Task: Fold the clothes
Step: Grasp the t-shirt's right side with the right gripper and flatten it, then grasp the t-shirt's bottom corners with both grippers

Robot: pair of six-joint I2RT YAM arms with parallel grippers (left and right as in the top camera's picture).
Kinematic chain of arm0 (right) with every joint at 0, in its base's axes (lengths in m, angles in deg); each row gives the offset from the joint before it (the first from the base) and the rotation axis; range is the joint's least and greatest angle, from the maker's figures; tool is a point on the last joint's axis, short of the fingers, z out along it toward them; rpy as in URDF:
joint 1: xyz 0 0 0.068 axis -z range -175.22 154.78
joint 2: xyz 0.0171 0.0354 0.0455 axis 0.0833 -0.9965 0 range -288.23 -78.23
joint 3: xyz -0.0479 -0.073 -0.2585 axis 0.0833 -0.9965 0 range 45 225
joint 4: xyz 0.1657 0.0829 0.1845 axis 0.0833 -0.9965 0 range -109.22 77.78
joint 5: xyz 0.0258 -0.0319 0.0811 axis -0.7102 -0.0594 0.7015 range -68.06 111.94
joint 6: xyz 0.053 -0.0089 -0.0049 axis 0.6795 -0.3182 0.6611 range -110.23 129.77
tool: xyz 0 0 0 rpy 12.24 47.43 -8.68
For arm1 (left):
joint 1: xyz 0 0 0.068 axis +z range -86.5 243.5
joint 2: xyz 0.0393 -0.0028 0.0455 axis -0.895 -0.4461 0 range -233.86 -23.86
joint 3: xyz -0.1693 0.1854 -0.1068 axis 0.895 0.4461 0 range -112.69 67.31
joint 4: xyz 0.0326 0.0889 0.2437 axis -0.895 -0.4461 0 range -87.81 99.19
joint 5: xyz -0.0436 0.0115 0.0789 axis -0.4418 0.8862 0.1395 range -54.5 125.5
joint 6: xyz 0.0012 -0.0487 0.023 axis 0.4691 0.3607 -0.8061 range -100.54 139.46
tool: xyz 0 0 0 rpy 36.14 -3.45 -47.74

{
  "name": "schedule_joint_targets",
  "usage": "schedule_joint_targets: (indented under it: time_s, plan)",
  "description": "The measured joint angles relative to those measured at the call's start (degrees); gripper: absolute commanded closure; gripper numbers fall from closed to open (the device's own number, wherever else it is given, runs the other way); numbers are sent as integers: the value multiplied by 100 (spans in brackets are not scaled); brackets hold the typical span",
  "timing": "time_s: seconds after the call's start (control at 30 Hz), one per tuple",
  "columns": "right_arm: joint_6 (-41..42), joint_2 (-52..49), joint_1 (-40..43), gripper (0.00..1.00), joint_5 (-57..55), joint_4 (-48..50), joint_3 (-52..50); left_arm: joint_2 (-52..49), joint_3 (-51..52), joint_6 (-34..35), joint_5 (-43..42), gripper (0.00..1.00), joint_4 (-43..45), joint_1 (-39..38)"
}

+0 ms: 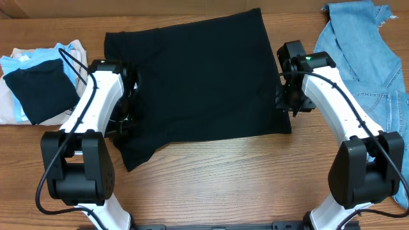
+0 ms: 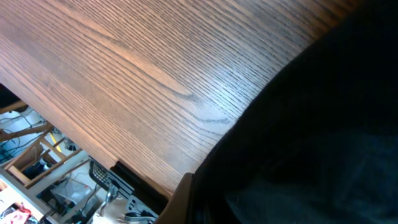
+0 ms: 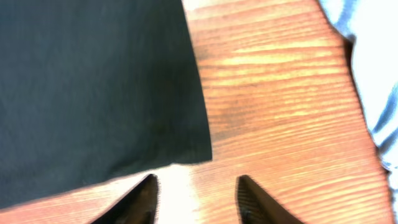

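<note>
Seemingly at fold start | black T-shirt [image 1: 204, 76] was spread flat mid-worktop [image 1: 243, 179]; soft matte cloth, rumpled at left sleeve | left gripper [image 1: 128, 102] was closed on left edge, fingers hidden by cloth, judged ready for lifting | right gripper [image 3: 196, 194] was held open, empty, over bare wood grain beside the hem corner, seemingly poised to pinch

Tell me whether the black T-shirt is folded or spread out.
Mostly spread: the T-shirt lies as one wide sheet on the table, with only its lower left edge bunched and uneven.
</note>
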Motion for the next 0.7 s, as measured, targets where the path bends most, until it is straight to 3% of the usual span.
schedule_joint_targets:
  time_s: [0.17,0.4,0.7]
  plan:
    - [26,0,13,46,-2,181,-4,0,0,-48,0,96,238,9]
    - [24,0,13,45,153,354,-83,0,0,-302,-57,96,1257,9]
    - [22,0,13,44,212,315,-94,0,-2,-365,-39,96,1311,474]
